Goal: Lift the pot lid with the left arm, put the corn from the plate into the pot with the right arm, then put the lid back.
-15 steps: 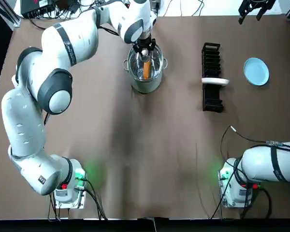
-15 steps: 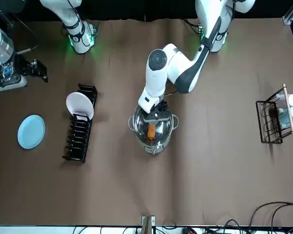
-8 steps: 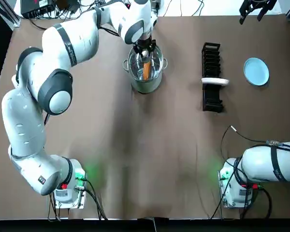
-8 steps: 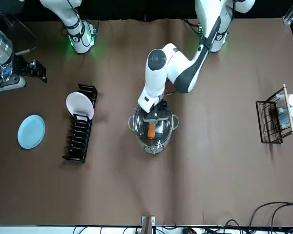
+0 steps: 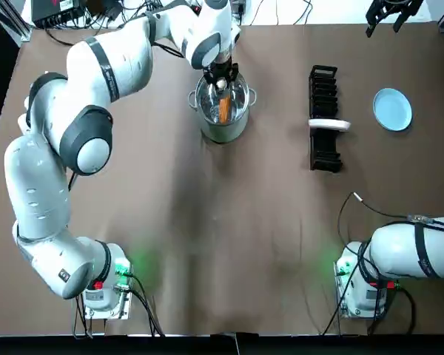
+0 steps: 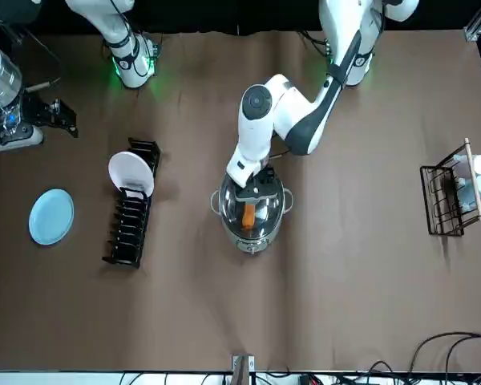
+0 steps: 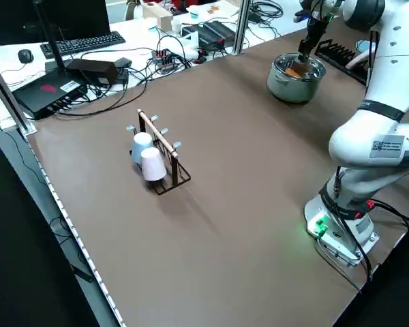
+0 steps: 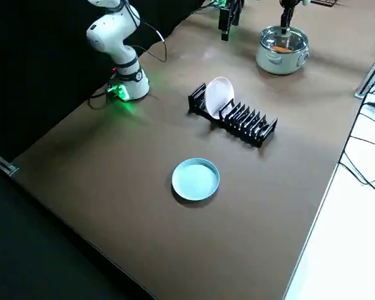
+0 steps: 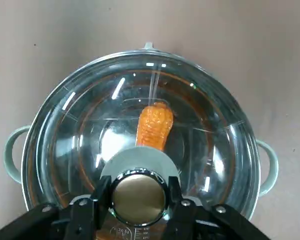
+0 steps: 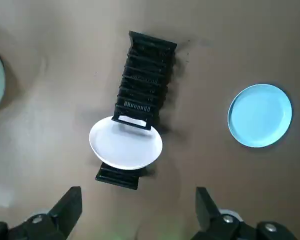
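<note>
At the far middle of the tabletop (image 5: 207, 244), the left hand (image 5: 220, 74) hangs straight over the pot (image 5: 222, 133). Compared with a second ago very little has shifted. The wrist has sunk a touch, while the pot and its glass lid (image 9: 210, 135) sit where they did. The lid lies level, with its rim concentric with the pot's rim and no gap showing between them. That reads as the lid set down, not hanging in the air.

The corn (image 9: 154, 125) lies inside the pot, orange under the glass, and the blue plate (image 5: 392, 109) on the robot's right side is bare. By my reading the lid lift and the corn transfer are done, and the lid is back in place. What seems left is letting go and drawing the arm away.

In the left wrist view the metal knob (image 9: 139, 197) sits squarely between the fingers (image 9: 102, 192). They hug it on both sides, so the hand looks clenched on the lid by its knob. How hard it presses cannot be seen.

The right hand (image 5: 388, 13) is parked well apart, over the tabletop's right side. Its jaws are spread wide with nothing between them.
</note>
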`<action>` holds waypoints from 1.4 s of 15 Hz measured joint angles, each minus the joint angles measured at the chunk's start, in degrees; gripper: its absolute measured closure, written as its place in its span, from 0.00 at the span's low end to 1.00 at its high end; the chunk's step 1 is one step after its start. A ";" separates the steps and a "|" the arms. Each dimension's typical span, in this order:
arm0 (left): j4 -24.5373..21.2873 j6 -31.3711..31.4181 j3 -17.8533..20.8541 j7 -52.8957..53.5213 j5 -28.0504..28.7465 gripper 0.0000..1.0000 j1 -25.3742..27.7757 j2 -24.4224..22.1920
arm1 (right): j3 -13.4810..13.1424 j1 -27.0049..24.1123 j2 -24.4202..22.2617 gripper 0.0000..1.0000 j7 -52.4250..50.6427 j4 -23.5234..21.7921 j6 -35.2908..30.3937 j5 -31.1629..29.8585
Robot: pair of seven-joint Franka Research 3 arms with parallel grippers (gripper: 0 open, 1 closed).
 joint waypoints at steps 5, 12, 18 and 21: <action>0.10 0.00 0.03 0.00 0.00 0.50 0.01 0.14 | -0.04 -0.02 0.00 0.00 0.06 -0.19 1.00 0.01; 0.67 -0.01 0.09 0.00 0.01 0.10 0.41 0.03 | -0.10 -0.27 0.00 0.00 0.08 -0.37 4.70 0.01; 2.24 -10.18 0.14 3.65 0.12 0.00 6.28 -7.47 | -0.11 -1.40 0.00 0.00 0.08 -0.48 5.54 0.01; 2.25 -18.99 -0.66 11.92 -2.61 0.00 11.69 -13.58 | -0.09 -1.51 0.00 0.00 0.08 -0.56 5.60 0.01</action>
